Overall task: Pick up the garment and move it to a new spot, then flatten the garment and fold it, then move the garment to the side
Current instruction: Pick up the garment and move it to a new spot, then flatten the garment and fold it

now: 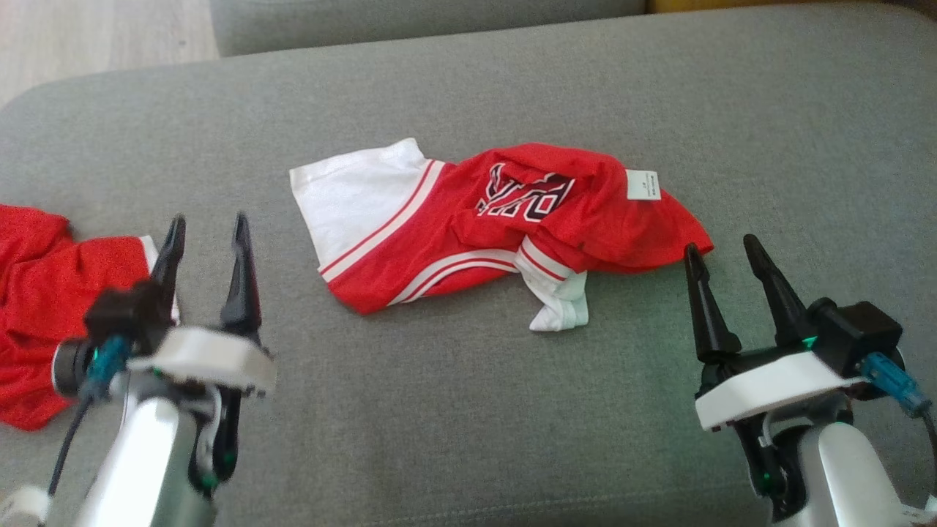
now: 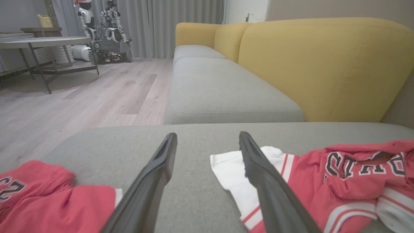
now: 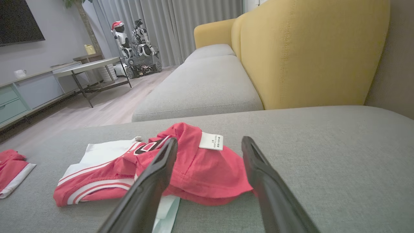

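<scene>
Head view: garment (image 1: 476, 219) just ahead of right hand (image 1: 721, 245) (crumpled)

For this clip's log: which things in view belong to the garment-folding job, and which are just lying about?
Job:
- crumpled red-and-white jersey, mid-cushion
- grey fabric sofa cushion beneath it
- left gripper and right gripper, both open

Lying about:
- second red garment at the left edge, probably spare
- yellow sofa backrest
- round grey table
- white parked robot
</scene>
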`<state>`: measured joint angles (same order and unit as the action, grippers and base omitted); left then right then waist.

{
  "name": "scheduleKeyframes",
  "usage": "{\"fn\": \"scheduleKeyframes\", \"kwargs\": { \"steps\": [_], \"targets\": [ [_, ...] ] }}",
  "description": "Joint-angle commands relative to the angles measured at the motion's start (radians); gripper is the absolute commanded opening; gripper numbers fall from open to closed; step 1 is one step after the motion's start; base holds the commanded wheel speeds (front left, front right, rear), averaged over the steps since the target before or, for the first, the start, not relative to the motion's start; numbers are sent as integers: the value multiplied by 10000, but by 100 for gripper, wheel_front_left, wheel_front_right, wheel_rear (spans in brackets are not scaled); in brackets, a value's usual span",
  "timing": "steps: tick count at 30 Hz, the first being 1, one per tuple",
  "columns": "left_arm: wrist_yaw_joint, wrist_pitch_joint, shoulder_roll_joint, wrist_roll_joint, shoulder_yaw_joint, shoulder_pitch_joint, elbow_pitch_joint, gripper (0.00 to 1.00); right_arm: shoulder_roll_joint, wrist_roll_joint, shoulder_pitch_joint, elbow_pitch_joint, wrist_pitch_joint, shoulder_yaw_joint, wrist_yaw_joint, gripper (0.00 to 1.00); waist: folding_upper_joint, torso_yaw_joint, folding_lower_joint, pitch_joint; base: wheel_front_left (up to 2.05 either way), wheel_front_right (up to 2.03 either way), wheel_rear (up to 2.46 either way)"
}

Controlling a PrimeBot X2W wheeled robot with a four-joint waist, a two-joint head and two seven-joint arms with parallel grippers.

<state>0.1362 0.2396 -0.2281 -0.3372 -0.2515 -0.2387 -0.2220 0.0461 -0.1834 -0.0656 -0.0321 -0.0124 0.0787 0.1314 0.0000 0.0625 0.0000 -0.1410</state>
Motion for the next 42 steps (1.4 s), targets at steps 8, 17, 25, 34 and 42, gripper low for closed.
{"fn": "scheduleKeyframes", "kwargs": {
  "steps": [8, 17, 25, 34, 42],
  "targets": [
    [274, -255, -672, 2, 328, 1277, 1644, 100, 41, 132, 172, 471, 229, 188, -7, 100, 0, -246, 0, 458, 0, 0, 0],
    [466, -488, -700, -24, 123, 2265, 2336, 100, 41, 363, 692, 570, 524, 136, -7, 100, 0, -264, 0, 1062, 0, 0, 0],
    [646, -550, -747, 10, 30, 2781, 2595, 100, 41, 583, 1028, 888, 787, 101, -7, 100, 0, -296, 0, 1363, 0, 0, 0],
    [716, -599, -763, -35, -8, 2863, 2659, 100, 41, 635, 1101, 1059, 944, 43, -7, 100, 0, -323, 0, 1379, 0, 0, 0],
    [759, -568, -745, -74, -55, 2839, 2687, 100, 41, 623, 1116, 1063, 976, 25, -7, 100, 0, -316, 0, 1342, 0, 0, 0]
  ]
}}
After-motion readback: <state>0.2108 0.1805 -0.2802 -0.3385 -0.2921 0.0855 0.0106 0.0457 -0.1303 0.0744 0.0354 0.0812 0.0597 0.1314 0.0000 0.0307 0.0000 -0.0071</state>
